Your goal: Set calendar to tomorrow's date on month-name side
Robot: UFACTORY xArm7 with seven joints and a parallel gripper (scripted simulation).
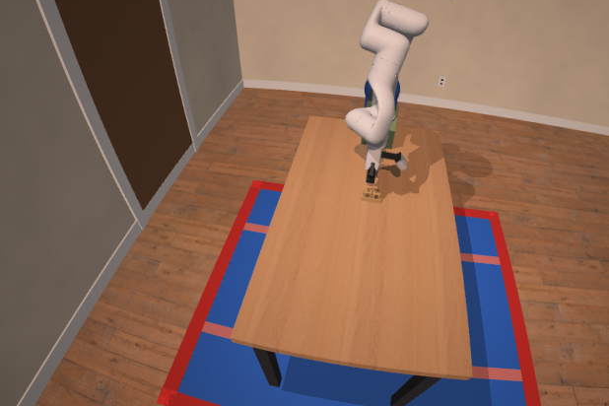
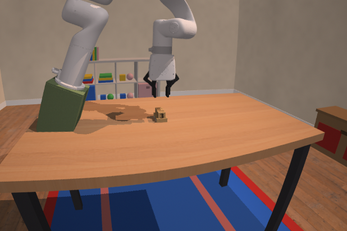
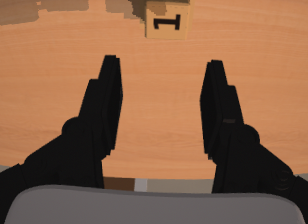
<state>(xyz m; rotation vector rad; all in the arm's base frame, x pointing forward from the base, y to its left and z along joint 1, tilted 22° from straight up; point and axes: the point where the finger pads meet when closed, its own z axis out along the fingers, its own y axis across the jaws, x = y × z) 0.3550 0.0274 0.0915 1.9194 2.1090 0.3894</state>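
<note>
The small wooden calendar tray (image 1: 372,200) (image 2: 161,120) stands on the table with two wooden cubes in it. One cube (image 2: 161,115) shows an upright black 3 on the side towards the exterior camera. In the wrist view the nearer cube (image 3: 172,32) shows a black 1 lying sideways on its upper face; the second cube is mostly cut off at the top edge. The digits on the month side are too small to read in the top view. My gripper (image 1: 371,181) (image 2: 161,96) (image 3: 162,77) is partly open and empty, pointing down above the calendar.
The wooden table (image 1: 355,284) (image 2: 196,139) carries the calendar. The arm's green base block (image 2: 60,108) stands at the table's end. A shelf (image 2: 115,60) with toys stands behind the table, and a brown cabinet (image 2: 334,110) stands at the right. The arm casts shadows beside the calendar.
</note>
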